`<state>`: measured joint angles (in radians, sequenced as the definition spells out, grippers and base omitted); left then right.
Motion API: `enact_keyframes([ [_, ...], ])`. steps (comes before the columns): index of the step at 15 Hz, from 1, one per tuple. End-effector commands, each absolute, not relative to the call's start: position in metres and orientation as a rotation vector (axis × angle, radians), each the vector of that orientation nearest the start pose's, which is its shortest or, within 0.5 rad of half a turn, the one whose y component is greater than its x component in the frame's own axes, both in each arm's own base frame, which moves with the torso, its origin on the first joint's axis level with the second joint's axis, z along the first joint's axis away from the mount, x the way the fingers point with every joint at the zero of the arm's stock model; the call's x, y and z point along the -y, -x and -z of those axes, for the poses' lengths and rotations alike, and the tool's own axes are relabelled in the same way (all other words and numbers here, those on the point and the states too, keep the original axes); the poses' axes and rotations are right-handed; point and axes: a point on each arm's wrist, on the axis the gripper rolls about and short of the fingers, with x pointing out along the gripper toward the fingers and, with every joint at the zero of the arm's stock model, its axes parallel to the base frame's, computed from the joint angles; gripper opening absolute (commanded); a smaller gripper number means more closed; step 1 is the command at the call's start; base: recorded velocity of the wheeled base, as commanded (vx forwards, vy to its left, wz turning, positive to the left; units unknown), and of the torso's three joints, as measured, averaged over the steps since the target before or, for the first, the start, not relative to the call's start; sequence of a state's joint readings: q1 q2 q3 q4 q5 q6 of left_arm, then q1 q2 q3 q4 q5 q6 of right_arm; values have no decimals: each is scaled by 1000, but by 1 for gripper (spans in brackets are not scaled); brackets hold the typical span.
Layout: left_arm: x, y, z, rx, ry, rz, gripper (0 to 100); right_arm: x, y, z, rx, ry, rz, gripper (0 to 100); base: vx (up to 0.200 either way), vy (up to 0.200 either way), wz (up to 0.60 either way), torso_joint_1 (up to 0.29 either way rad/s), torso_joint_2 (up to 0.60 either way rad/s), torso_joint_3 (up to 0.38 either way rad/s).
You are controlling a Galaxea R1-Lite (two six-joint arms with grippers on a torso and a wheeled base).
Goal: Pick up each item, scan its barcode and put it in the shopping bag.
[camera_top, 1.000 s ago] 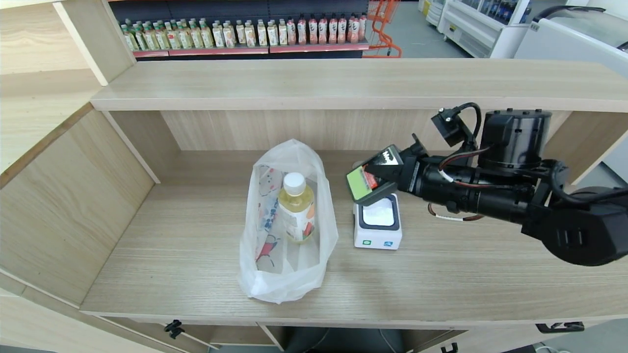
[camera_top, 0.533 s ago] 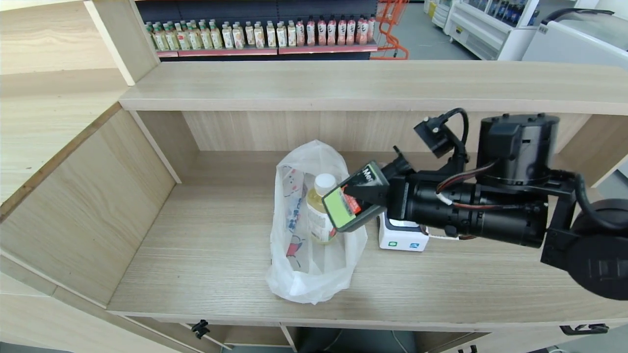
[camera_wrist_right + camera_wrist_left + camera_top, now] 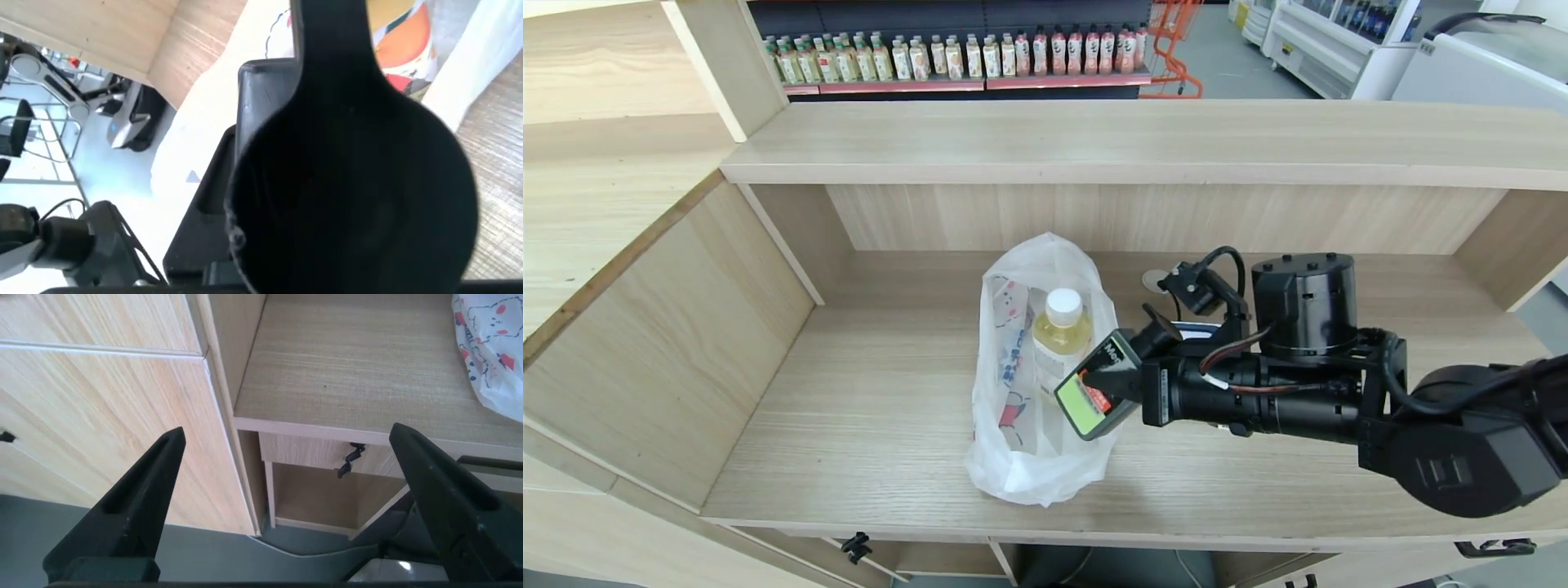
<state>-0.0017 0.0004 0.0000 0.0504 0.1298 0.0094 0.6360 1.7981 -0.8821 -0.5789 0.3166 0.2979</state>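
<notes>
Flat black green-faced packet [image 3: 1083, 406] — tilted at the translucent plastic shopping bag [image 3: 1013, 465], right gripper [image 3: 1117, 380] clamped on it, arm stretched level

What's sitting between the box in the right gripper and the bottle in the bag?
Head view: just the thin right wall of the shopping bag. The box, held by the right gripper, overlaps that wall beside the bottle.

Bright, even overhead light falls on the wooden counter [image 3: 849, 425], leaving a soft shadow beneath the shopping bag [image 3: 1029, 465] (the recess's back wall [image 3: 1094, 216] sits dimmer), and shelf edges [image 3: 1094, 174] bow toward the head view's borders.
</notes>
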Motion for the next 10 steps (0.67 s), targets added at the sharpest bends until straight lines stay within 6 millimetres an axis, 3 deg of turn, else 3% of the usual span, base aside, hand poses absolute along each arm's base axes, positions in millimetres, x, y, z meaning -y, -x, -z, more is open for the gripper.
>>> enact_keyframes([
  [1,-3,23,-70,-51,-13,-129,100,-205,-268,-154,-501,-215,-873,0,0,0,0,0,0,0],
  [7,-3,23,-70,-51,-13,-129,100,-219,-290,-123,-457,-216,-917,0,0,0,0,0,0,0],
  [10,-3,23,-70,-51,-13,-129,100,-222,-294,-111,-434,-111,-929,0,0,0,0,0,0,0],
])
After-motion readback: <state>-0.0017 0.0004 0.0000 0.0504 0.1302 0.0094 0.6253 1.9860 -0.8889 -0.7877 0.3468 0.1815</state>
